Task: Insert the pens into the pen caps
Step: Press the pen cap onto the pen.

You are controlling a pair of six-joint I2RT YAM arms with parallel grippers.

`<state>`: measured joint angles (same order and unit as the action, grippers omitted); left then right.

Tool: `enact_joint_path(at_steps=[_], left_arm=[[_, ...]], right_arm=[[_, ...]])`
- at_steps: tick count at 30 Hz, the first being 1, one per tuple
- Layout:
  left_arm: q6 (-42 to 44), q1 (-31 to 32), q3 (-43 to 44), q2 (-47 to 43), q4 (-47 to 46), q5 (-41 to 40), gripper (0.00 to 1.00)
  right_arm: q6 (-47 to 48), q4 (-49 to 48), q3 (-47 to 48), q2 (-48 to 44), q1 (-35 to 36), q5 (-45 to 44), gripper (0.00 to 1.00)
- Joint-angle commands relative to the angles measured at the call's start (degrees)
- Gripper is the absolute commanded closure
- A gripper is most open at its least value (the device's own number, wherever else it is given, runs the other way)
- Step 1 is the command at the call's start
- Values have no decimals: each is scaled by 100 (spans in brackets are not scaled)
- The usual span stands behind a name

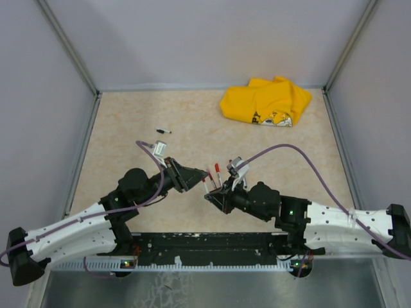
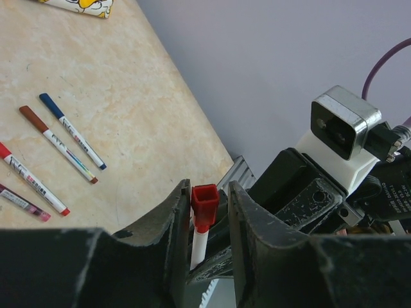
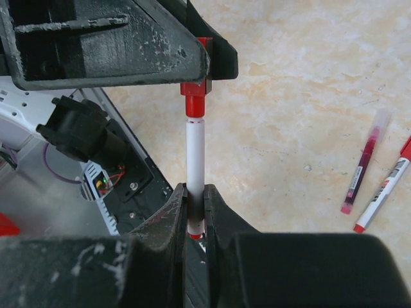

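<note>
The pen (image 3: 194, 147) is clenched by the right tool (image 3: 194, 192); its cap (image 3: 194, 101), at twelve o'clock, could be skewed by the left tool (image 2: 209, 191) (grip unclear) squeezing off-centre.

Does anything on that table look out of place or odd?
A crumpled yellow cloth sits in the far right corner, unrelated to the pens. One small pen-like piece lies alone, far left of them. Nothing looks spilled or broken.

The beige marbled counter (image 1: 141, 115) carries a crumpled yellow cloth (image 1: 264, 101) at its far right, and a small black-ended pen (image 1: 164, 131) lies alone left of centre. Four more lie close together: a blue-capped pen (image 2: 72, 131), a brown-capped pen (image 2: 58, 144), a red-capped pen (image 2: 33, 179) and a pink pen (image 2: 24, 203).
</note>
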<state>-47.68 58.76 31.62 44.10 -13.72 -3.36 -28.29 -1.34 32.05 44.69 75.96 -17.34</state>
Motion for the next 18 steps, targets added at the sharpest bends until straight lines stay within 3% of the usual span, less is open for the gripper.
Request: enact_joint_path(at_steps=[1, 9, 18], left_arm=[[45, 13, -46, -6, -158, 81, 68], [96, 16, -58, -19, -174, 102, 98], [111, 13, -17, -8, -132, 159, 100]], right_arm=[[124, -336, 358, 49, -11, -106, 100], [131, -349, 371, 75, -15, -101, 100], [369, -210, 708, 183, -12, -749, 100]])
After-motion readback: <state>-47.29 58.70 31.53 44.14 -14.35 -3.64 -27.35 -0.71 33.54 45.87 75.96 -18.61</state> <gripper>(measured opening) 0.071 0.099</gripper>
